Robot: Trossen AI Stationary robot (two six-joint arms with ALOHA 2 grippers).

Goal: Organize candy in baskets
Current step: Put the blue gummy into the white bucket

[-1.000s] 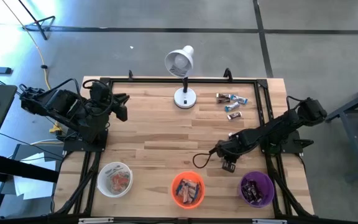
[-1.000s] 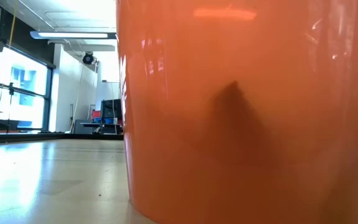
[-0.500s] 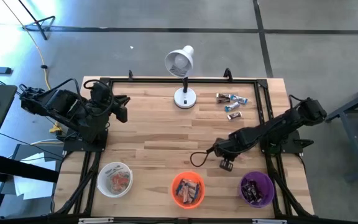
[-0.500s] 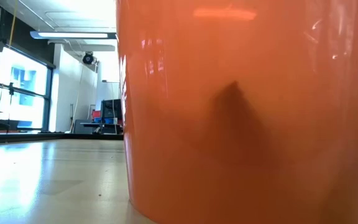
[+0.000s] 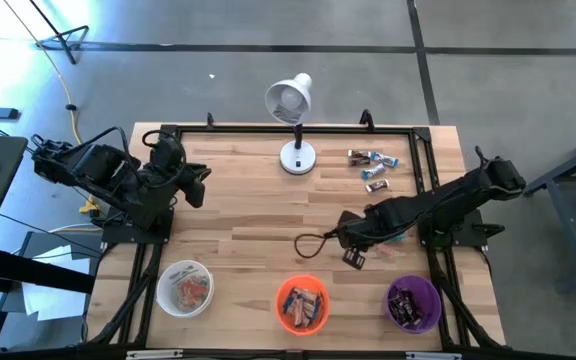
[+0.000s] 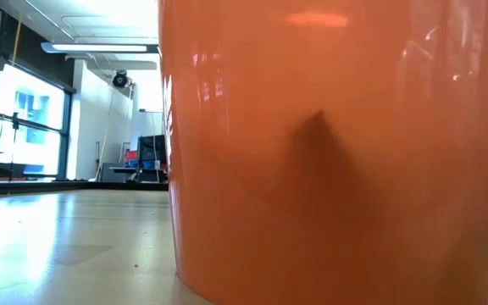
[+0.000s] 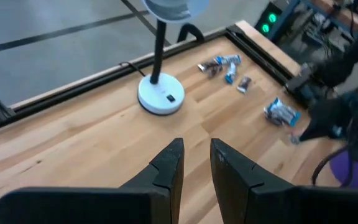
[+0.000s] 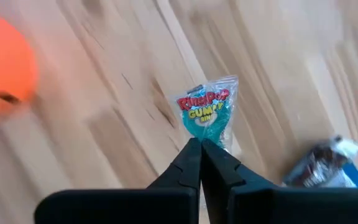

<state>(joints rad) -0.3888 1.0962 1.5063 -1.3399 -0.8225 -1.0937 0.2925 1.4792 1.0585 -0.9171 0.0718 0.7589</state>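
Note:
My right gripper hangs over the table's near middle, between the orange basket and the purple basket, shut on a teal gummy candy packet. A white basket stands at the near left; all three baskets hold candy. Several loose wrapped candies lie at the far right, and more lie on the wood close to my right gripper. My left gripper stays raised at the far left, its fingers slightly apart with nothing between them. My right gripper pinches one end edge of the packet's wrapper between its two fingertips. The fingers come from above, pointing steeply down. The packet hangs below the fingertips, clear of the wood.
A white desk lamp stands at the far middle of the table. A black frame rail runs around the table top. A black cable loop trails beside my right gripper. The low view shows mostly the orange basket's wall.
My right gripper has risen from the table with the candy packet and drifted toward the table's left edge, staying shut. My left gripper has turned a little at the wrist without leaving its place.

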